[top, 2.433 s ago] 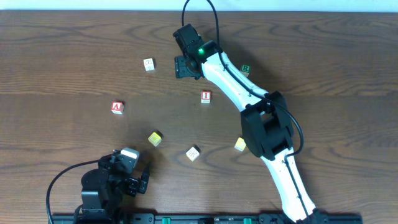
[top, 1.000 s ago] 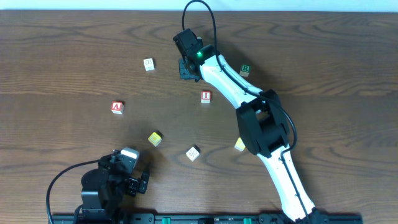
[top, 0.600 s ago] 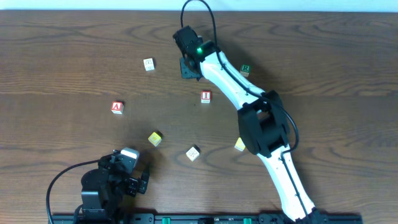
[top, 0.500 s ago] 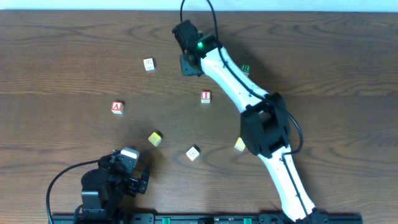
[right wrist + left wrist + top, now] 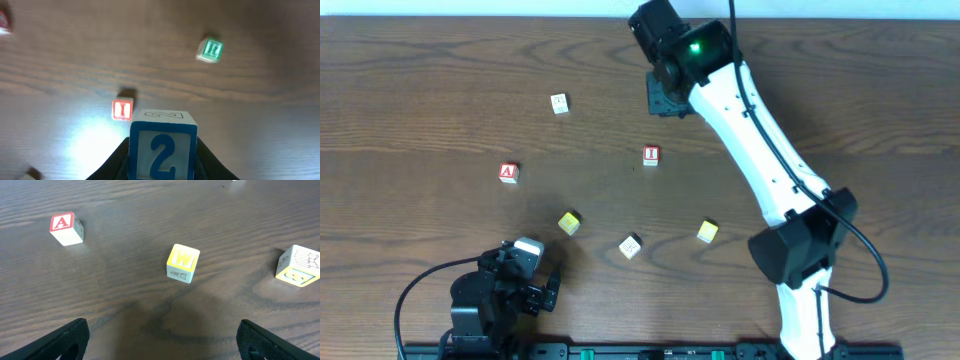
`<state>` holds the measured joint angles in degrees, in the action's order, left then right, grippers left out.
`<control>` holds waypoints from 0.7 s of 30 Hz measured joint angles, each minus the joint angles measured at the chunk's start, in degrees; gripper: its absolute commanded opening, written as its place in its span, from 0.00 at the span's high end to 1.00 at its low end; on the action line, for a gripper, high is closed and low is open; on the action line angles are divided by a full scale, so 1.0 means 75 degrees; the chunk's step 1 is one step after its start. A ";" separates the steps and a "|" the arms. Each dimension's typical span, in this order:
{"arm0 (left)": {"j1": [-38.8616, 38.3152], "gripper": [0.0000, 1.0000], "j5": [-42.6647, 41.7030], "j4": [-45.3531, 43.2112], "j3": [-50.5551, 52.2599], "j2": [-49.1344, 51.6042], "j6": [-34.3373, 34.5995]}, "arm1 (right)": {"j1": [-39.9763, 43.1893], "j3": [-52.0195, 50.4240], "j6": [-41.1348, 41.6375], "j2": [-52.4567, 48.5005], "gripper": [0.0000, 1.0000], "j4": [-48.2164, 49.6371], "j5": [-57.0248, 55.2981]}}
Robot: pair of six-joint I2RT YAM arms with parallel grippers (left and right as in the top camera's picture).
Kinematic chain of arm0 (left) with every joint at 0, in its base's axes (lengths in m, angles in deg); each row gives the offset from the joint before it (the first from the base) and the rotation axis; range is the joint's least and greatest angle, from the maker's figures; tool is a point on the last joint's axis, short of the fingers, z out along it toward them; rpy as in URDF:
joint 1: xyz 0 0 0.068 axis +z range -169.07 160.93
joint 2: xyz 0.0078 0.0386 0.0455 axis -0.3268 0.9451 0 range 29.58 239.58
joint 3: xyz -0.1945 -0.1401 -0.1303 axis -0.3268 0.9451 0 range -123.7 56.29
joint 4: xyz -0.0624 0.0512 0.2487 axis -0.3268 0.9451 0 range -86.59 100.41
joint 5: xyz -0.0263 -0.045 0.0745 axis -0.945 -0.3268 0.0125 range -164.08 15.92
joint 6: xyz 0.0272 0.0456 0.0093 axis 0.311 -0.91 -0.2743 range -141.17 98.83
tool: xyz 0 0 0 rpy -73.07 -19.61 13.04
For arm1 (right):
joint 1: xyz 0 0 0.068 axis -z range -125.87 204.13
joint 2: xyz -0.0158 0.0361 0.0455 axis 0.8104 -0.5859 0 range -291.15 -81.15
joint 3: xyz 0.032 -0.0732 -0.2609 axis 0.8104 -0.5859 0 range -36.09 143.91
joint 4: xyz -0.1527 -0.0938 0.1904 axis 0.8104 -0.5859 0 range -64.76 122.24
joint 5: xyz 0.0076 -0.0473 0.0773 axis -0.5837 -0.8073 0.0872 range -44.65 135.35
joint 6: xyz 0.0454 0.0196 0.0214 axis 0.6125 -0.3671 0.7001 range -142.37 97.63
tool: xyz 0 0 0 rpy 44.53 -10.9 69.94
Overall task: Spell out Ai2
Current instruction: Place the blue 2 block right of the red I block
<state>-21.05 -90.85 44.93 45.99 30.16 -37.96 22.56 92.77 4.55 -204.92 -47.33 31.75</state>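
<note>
My right gripper (image 5: 665, 96) is shut on the blue "2" cube (image 5: 163, 147) and holds it above the far middle of the table. The red "I" cube (image 5: 651, 155) lies on the wood below and in front of it, and also shows in the right wrist view (image 5: 122, 109). The red "A" cube (image 5: 508, 172) lies to the left, and in the left wrist view (image 5: 64, 227) it is at the upper left. My left gripper (image 5: 525, 290) is open and empty at the near left edge, its fingers wide apart (image 5: 162, 345).
A green cube (image 5: 212, 50) lies beyond the "I"; the arm hides it from overhead. A white cube (image 5: 560, 103) sits at the far left. A yellow "W" cube (image 5: 183, 262), a pale cube (image 5: 631, 245) and another yellow cube (image 5: 708, 232) lie nearer.
My right arm has risen and swung right and away from the table with the "2" cube held. It now covers the green cube overhead. The left arm has not moved.
</note>
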 measured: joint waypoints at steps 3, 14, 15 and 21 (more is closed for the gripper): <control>0.0000 0.05 0.0000 -0.0003 0.0000 0.0000 0.0000 | 0.0003 -0.1099 -0.0105 0.0026 0.99 0.0685 0.0335; 0.0000 0.05 0.0000 0.0000 0.0000 0.0000 -0.0003 | 0.0315 -0.5482 -0.0373 0.1483 0.99 0.3474 0.1212; 0.0000 0.05 0.0000 0.0000 0.0000 0.0000 0.0000 | 0.0315 -0.5560 -0.0297 0.1545 0.99 0.3622 0.1244; 0.0000 0.05 0.0000 0.0000 0.0000 0.0000 0.0000 | 0.0306 -0.5866 0.0026 0.1489 0.99 0.4237 0.1311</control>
<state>-21.05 -90.85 44.93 45.99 30.16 -37.96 24.86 48.77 4.74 -193.75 -15.55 41.58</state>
